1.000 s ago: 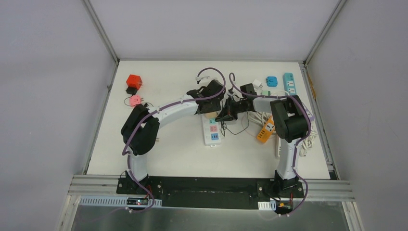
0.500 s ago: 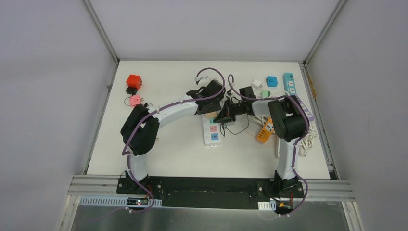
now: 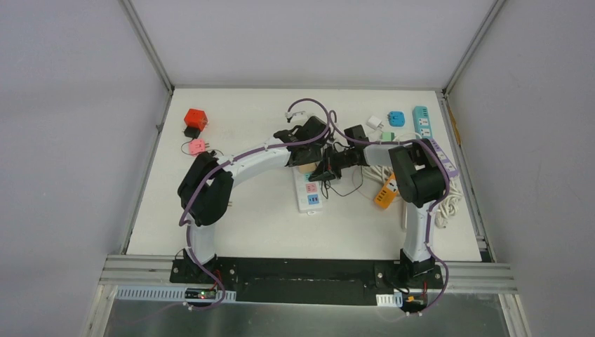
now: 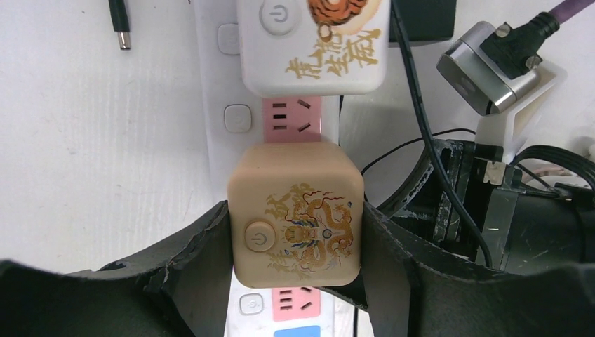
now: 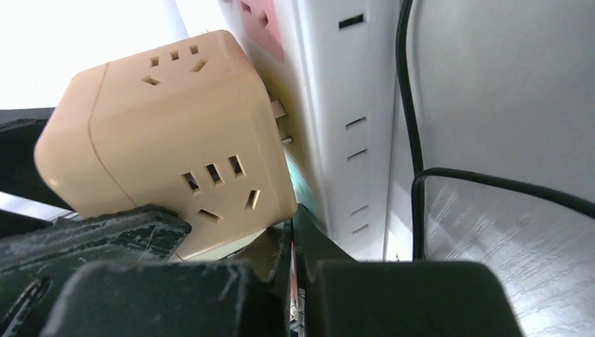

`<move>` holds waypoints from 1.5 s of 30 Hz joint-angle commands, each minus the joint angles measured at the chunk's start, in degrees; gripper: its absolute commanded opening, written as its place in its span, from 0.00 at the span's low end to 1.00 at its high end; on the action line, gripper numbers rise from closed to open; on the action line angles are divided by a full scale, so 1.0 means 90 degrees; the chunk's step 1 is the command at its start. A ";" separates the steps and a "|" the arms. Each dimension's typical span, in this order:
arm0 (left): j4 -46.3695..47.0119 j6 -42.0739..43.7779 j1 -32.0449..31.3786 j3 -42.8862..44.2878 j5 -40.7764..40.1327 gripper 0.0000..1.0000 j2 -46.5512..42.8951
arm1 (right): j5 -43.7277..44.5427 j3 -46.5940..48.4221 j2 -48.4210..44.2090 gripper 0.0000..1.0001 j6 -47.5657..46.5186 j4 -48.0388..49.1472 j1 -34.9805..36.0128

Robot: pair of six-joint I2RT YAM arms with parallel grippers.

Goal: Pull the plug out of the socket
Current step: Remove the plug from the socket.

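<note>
The plug (image 4: 295, 214) is a beige cube with a gold dragon and a power button. It sits on the white socket strip (image 4: 210, 133), over its yellow outlet. My left gripper (image 4: 295, 242) is shut on the plug, with a black finger pressed against each side. In the right wrist view the plug (image 5: 168, 140) is tilted slightly away from the strip (image 5: 337, 105), and its metal prongs (image 5: 279, 109) show in the gap. My right gripper (image 5: 293, 228) is shut, its tips wedged at the plug's lower edge against the strip. In the top view both grippers meet at the plug (image 3: 305, 168).
A white cube adapter (image 4: 312, 42) with a tiger print sits on the same strip, just beyond the plug. A thin black cable (image 5: 407, 105) runs along the strip. A red cube (image 3: 195, 118), pink plug (image 3: 197, 146), orange strip (image 3: 385, 191) and teal strip (image 3: 422, 121) lie around.
My right gripper has slid left toward the plug and closed fully. The left gripper has kept its grip and barely moved.
</note>
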 commanded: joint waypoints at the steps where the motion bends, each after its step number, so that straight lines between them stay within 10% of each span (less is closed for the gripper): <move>1: -0.0841 0.0522 -0.0267 0.0574 -0.0536 0.00 -0.0009 | 0.2299 -0.0048 0.0540 0.00 -0.0632 -0.0822 0.0171; 19: 0.0822 -0.0762 0.0498 -0.0821 0.2010 0.00 -0.1035 | 0.3089 0.0235 0.0738 0.00 -0.1196 -0.1335 0.0423; 36: -0.1585 0.0830 -0.0385 0.0857 -0.0747 0.00 -0.0245 | 0.3259 0.0393 0.0852 0.00 -0.1412 -0.1574 0.0507; 45: -0.0771 0.0148 -0.0053 0.0180 0.0431 0.00 -0.0834 | 0.3259 0.0447 0.0891 0.00 -0.1412 -0.1638 0.0533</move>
